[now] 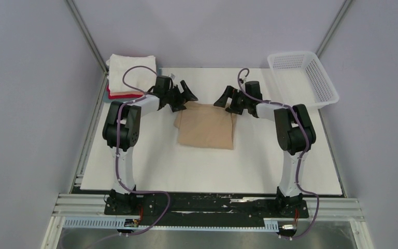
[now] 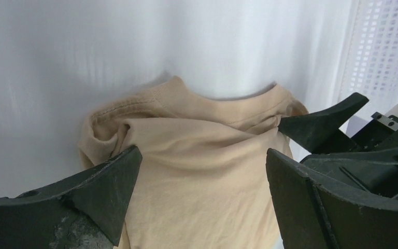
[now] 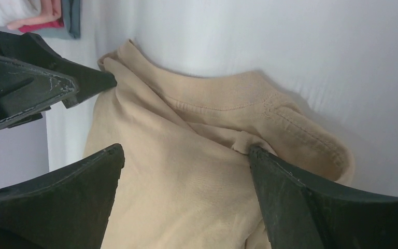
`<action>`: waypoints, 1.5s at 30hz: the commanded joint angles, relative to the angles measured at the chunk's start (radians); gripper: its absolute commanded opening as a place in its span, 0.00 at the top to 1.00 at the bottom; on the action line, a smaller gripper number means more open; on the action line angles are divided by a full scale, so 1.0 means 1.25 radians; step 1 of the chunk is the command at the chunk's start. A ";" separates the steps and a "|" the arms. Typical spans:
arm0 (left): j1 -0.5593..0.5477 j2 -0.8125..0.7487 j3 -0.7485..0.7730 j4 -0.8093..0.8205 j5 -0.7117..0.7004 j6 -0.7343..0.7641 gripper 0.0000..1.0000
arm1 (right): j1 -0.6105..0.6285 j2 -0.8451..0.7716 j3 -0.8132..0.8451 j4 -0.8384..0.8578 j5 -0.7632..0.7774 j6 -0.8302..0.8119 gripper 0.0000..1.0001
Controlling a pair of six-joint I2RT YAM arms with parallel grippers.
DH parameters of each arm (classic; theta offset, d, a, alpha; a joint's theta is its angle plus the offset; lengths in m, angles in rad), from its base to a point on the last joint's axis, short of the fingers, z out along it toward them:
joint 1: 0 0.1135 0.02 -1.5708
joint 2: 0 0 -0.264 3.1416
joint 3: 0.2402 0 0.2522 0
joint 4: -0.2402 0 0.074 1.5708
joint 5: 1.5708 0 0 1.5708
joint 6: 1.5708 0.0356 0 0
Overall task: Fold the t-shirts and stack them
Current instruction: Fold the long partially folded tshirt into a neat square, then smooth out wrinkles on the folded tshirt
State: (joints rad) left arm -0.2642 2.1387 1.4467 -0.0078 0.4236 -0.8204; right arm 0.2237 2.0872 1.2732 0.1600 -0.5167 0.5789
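Observation:
A tan t-shirt (image 1: 206,127) lies partly folded in the middle of the white mat, collar end toward the back. My left gripper (image 1: 185,99) stands open over its back left corner, and the left wrist view shows tan cloth (image 2: 197,129) between the spread fingers of that gripper (image 2: 202,155). Over the back right corner, my right gripper (image 1: 227,102) is open too. In the right wrist view this gripper (image 3: 185,150) has one fingertip (image 3: 269,171) next to a small fold by the collar (image 3: 228,98). A stack of folded t-shirts (image 1: 130,75), cream-white on top, sits at the back left.
A white mesh basket (image 1: 303,78) stands at the back right corner. The white mat (image 1: 212,171) covers the table. The two grippers face each other closely; the right one's finger (image 2: 321,124) shows in the left wrist view. The stack's edge (image 3: 31,15) shows in the right wrist view.

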 commanded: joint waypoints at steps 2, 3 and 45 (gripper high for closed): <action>0.006 -0.118 -0.018 -0.115 -0.116 0.101 0.00 | -0.006 -0.079 0.017 -0.156 0.108 -0.056 0.00; 0.004 -0.135 -0.002 -0.153 -0.146 0.128 0.00 | -0.007 -0.102 0.032 -0.173 0.118 -0.063 0.00; -0.087 -0.517 -0.386 -0.124 -0.306 0.206 0.00 | 0.058 -0.610 -0.414 -0.095 0.053 -0.049 0.00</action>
State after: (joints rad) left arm -0.4145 1.4754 0.8612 -0.0753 0.1898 -0.6617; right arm 0.2916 1.3735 0.7353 0.0624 -0.4591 0.5632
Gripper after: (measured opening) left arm 1.000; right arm 0.998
